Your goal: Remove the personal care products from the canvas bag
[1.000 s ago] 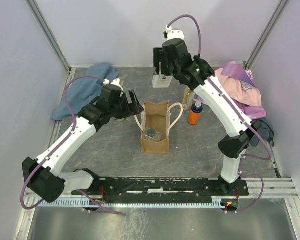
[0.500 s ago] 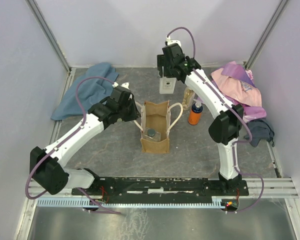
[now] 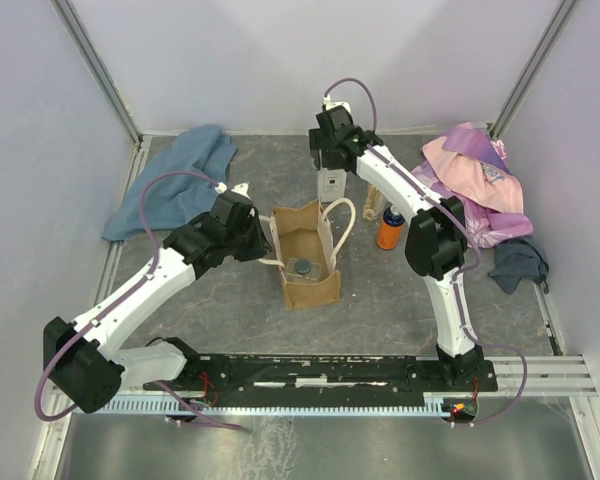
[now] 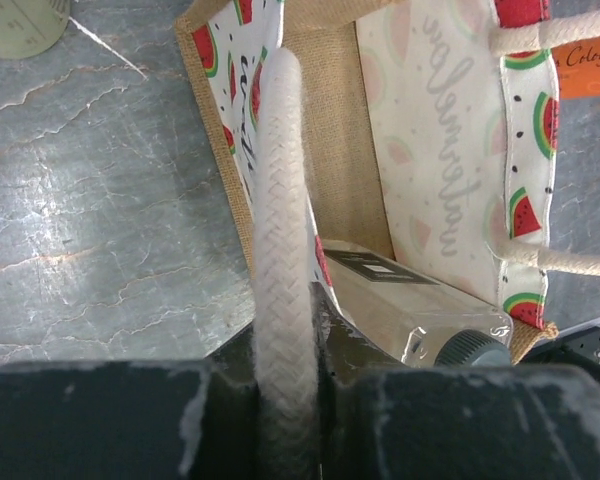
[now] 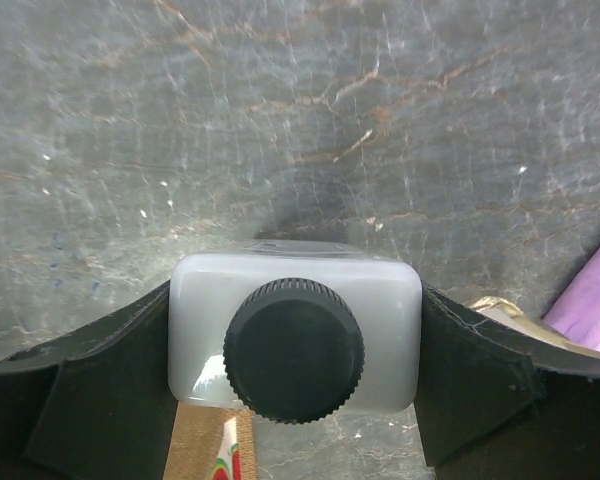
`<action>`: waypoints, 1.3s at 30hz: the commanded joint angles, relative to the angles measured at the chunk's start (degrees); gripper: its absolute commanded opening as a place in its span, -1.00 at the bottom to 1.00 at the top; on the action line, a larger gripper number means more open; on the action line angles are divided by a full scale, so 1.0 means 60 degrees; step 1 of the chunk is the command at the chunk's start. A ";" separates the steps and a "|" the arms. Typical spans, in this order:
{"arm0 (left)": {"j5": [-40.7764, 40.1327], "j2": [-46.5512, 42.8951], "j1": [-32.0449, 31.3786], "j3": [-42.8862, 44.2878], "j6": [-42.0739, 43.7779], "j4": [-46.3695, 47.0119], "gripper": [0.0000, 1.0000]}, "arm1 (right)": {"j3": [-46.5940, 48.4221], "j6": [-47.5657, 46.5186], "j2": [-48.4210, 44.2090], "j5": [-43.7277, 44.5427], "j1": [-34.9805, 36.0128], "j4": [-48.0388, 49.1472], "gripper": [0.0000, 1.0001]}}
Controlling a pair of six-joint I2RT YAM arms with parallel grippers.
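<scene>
Left claw (image 4: 285,372) pinched the bag (image 3: 310,292) by its soft rope handle (image 4: 280,200). Right claw (image 5: 295,345) clamped the white bottle (image 5: 290,285) over the table (image 4: 100,200), beyond the bag. Clear bottle (image 4: 410,310) lay inside the bag: probably rigid, slick and light, so best gripped across its flat sides.

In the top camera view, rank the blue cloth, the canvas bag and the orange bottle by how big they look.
Largest to smallest:
blue cloth
canvas bag
orange bottle
</scene>
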 commanded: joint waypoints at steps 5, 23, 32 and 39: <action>-0.0008 -0.0087 -0.0022 -0.0060 -0.0365 0.0042 -0.60 | -0.0425 -0.0078 -0.0411 0.0351 -0.0050 0.1370 -0.10; 0.0032 0.0110 -0.0044 0.0002 -0.0534 0.0259 -0.12 | -0.2063 -0.0584 -0.4480 -0.0430 0.0624 0.1258 0.99; -0.0088 0.0212 -0.0039 0.0263 -0.0576 0.0155 0.05 | -0.2727 -0.0855 -0.5449 -0.2693 0.1767 -0.0496 1.00; -0.0605 -0.0041 -0.0041 0.0496 -0.0843 -0.0051 0.12 | -0.5479 -0.1266 -0.6048 -0.3816 0.2320 0.0210 1.00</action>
